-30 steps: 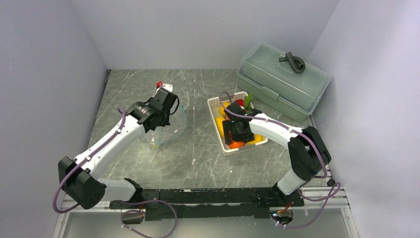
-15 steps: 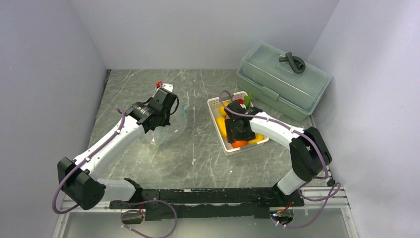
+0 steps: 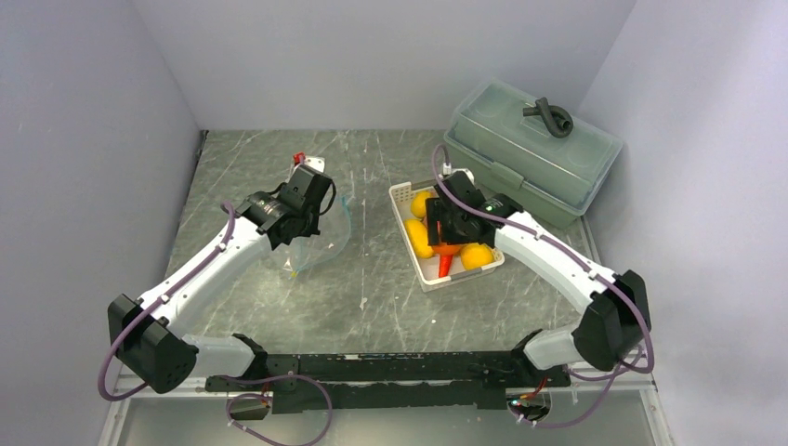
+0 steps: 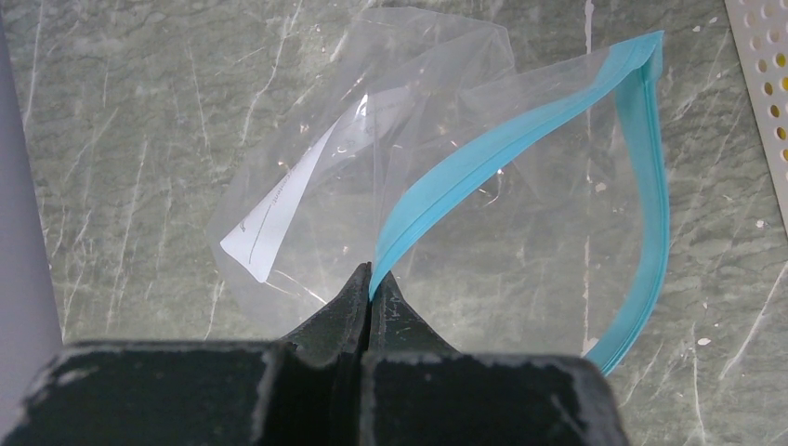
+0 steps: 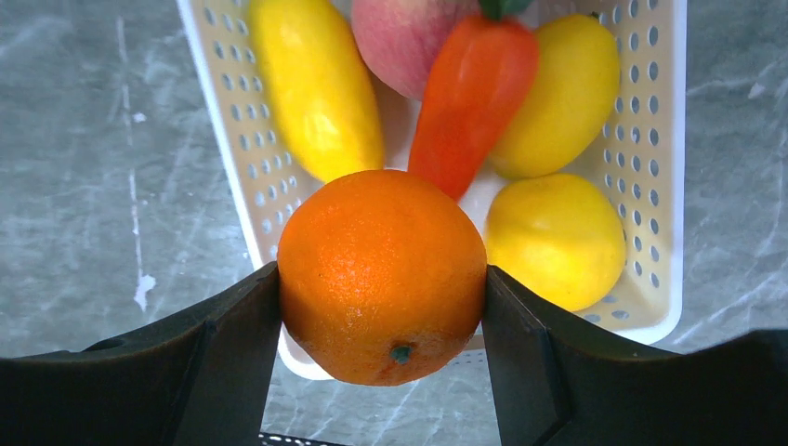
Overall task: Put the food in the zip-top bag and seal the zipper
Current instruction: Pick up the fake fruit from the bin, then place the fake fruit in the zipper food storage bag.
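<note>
The clear zip-top bag [image 4: 520, 232] hangs from my left gripper over the marble table with its mouth gaping. My left gripper [image 4: 372, 277] is shut on the near end of the teal zipper [image 4: 483, 153]; in the top view this gripper [image 3: 308, 206] sits at the bag [image 3: 321, 240]. My right gripper [image 5: 381, 279] is shut on an orange [image 5: 381, 274], held above the near end of the white basket [image 5: 664, 186]. Below in the basket lie a carrot [image 5: 469, 111], two lemons [image 5: 558, 237], a long yellow fruit [image 5: 316, 88] and a pinkish peach [image 5: 409, 37]. From above, the right gripper [image 3: 448, 228] hangs over the basket [image 3: 401, 195].
A grey-green lidded box [image 3: 530, 153] stands at the back right, just beyond the basket, with a dark curled thing [image 3: 550, 116] on its lid. A small red and white part sits on the left gripper. Grey walls close in the table on three sides.
The right gripper has risen out of the basket with the orange between its fingers, and its arm has swung out to the right. The left gripper and bag have stayed put.
</note>
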Controlling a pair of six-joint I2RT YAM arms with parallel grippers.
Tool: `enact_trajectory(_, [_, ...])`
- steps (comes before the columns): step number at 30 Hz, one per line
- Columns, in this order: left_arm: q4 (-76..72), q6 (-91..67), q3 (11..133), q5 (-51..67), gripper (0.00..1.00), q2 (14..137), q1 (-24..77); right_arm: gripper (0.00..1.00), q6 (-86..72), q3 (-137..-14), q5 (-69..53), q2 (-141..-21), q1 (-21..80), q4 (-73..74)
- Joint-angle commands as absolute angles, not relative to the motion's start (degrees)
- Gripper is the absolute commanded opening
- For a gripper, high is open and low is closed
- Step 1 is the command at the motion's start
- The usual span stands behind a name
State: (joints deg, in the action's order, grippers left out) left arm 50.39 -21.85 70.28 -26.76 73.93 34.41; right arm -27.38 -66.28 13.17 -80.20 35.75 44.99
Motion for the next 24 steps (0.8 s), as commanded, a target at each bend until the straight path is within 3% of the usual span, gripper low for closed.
enact_trajectory(1, [48.73,-21.56,70.04,-25.85,0.0,72.12,34.19,0.31,-26.91,-68.61,11.41,-77.01,36.82,40.54])
enact_trajectory(12, [47.48,-21.45,69.44,-24.18,0.0,71.3,34.19,0.29,-27.41,-67.85,0.51,-71.91,40.87,23.53])
enact_trajectory(24, [47.38,-22.15,69.43,-24.2,0.0,70.59,34.19,0.29,-26.88,-71.59,-0.15,-77.38,47.84,12.3])
